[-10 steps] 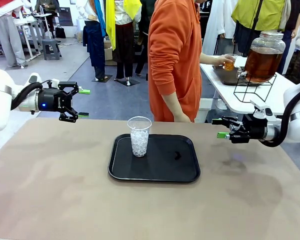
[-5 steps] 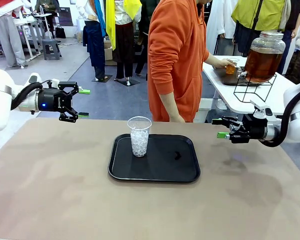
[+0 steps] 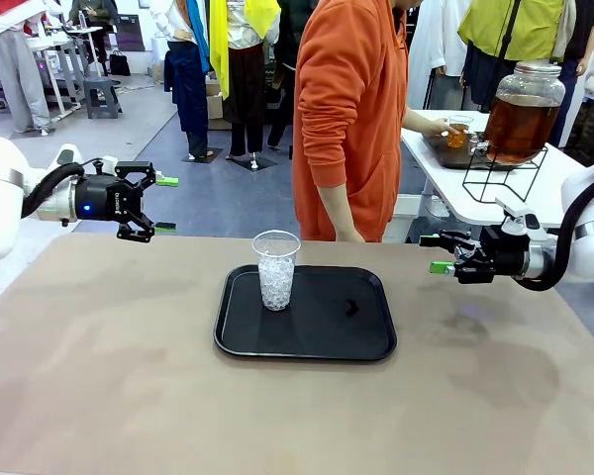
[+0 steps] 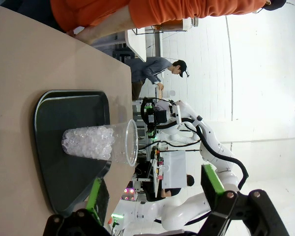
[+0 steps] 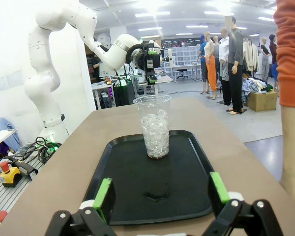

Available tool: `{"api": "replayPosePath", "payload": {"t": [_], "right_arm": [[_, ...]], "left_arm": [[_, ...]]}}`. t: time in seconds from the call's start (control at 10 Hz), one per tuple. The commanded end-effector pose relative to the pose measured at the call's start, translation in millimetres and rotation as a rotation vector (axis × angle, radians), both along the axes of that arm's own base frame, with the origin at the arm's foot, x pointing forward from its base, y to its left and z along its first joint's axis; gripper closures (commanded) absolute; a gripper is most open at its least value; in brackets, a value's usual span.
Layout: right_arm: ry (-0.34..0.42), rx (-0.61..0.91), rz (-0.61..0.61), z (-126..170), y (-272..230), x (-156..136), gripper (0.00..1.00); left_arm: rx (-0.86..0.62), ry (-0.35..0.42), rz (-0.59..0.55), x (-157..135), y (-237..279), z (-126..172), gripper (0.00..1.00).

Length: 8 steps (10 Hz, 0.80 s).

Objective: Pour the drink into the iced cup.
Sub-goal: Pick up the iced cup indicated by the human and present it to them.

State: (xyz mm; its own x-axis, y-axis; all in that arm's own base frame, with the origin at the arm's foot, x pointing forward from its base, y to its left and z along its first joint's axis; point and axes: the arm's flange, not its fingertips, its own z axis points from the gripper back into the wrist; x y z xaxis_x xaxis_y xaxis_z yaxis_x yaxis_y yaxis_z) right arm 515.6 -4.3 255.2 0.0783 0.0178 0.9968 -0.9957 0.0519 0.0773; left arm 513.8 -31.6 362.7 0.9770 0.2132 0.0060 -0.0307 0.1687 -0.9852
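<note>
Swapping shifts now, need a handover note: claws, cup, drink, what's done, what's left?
Left claw: open, empty, above the table's left edge.
Right claw: open, empty, above the right edge.
Iced cup: upright on the black tray, ice only.
Person's hand holds a small cup with amber liquid beside the drink jar on the side table.
Done: nothing poured into the iced cup.
Left: the whole pour.

The tray (image 3: 322, 336) is black, the drink (image 3: 516, 125) amber, the sleeve (image 3: 327, 109) orange.
</note>
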Motion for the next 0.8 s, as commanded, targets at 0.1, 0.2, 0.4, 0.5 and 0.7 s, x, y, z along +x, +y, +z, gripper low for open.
{"api": "replayPosePath", "payload": {"t": [0.1, 0.2, 0.4, 0.5, 0.7], "right_arm": [[0.003, 0.004, 0.000, 3.0, 1.8, 1.3, 0.00], [0.003, 0.004, 0.000, 3.0, 1.8, 1.3, 0.00], [0.003, 0.004, 0.000, 3.0, 1.8, 1.3, 0.00], [0.003, 0.004, 0.000, 3.0, 1.8, 1.3, 0.00], [0.003, 0.004, 0.000, 3.0, 1.8, 1.3, 0.00]], "left_arm": [[-0.002, -0.012, 0.004, 0.0, -0.4, 0.8, 0.00], [-0.002, -0.012, 0.004, 0.0, -0.4, 0.8, 0.00], [-0.002, -0.012, 0.004, 0.0, -0.4, 0.8, 0.00], [-0.002, -0.012, 0.004, 0.0, -0.4, 0.8, 0.00], [-0.002, -0.012, 0.004, 0.0, -0.4, 0.8, 0.00]]}}
